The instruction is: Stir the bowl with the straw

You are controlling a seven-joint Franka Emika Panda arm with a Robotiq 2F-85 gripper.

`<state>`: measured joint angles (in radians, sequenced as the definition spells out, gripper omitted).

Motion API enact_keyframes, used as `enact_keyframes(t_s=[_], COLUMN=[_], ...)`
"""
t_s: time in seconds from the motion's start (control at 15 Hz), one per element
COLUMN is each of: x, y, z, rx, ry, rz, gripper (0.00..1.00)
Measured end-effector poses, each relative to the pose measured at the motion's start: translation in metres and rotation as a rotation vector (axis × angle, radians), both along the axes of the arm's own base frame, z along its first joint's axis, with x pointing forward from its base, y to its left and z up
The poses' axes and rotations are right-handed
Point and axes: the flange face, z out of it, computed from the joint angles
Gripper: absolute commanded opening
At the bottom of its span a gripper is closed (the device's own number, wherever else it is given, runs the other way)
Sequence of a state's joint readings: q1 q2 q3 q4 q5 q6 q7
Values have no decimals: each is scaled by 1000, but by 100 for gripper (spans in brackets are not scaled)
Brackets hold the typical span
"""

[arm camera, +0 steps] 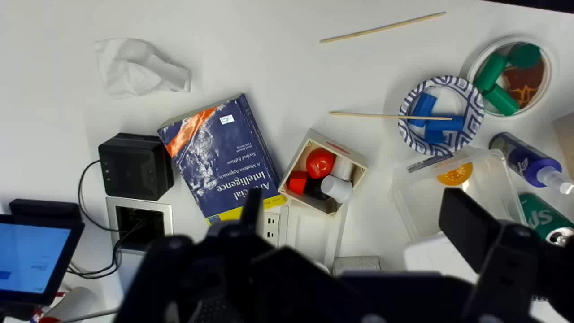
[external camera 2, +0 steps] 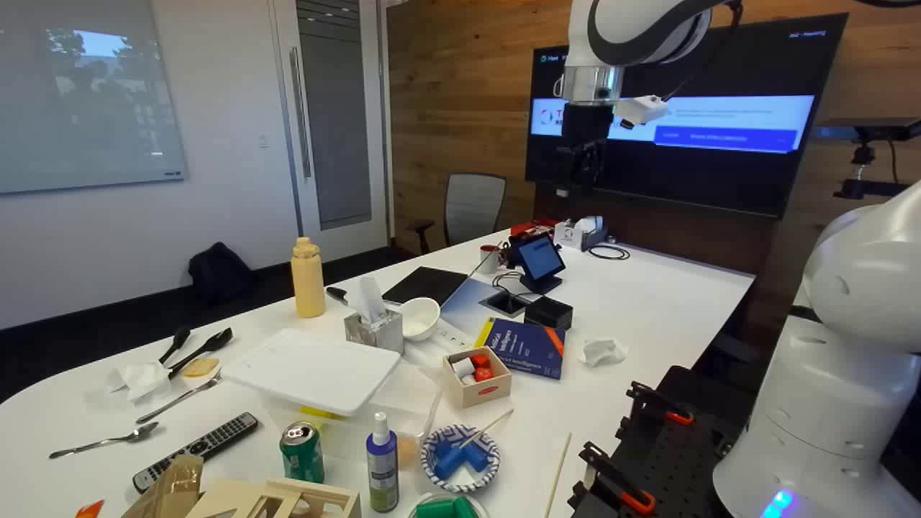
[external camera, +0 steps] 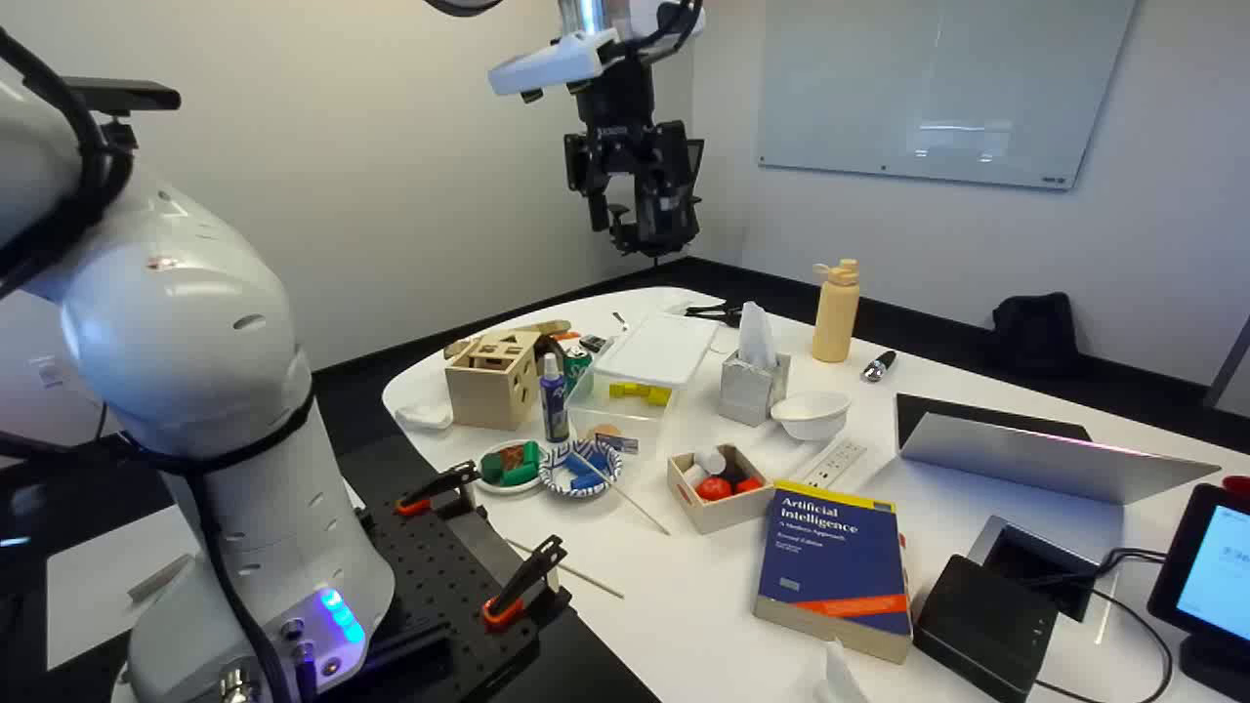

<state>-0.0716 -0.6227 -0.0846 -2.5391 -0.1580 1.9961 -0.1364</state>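
Straw lies over the bowl's edge; my hand is wide, holding nothing, so stirring seems left to do.

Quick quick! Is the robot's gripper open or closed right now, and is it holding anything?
Gripper: open wide, holding nothing.

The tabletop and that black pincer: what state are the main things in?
Black two-fingered pincer: open, holding nothing.
Small round blue-and-white patterned bowl: upright, holding blue blocks.
Thin wooden stick: crossing the bowl's rim.
Thick blue book: closed, front cover up.
Clear plastic box: partly covered by white plastic lid.
Tall yellow bottle: upright, capped.
Green metal can: upright.
Black-framed display: lit.
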Motion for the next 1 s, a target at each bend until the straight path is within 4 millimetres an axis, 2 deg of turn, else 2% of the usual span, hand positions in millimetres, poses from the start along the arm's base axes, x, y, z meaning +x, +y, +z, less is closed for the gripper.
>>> enact_keyframes(t_s=[0.47,0.6,0.67,0.8,1.0], x=[0,2,6,21,47], y=[0,1,3,12,33], z=[0,-6,-16,-49,-116], rx=[0,9,22,57,139], ry=[0,5,4,-18,-69], rz=[0,-53,-111,-221,-384], gripper=[100,100,100,100,100])
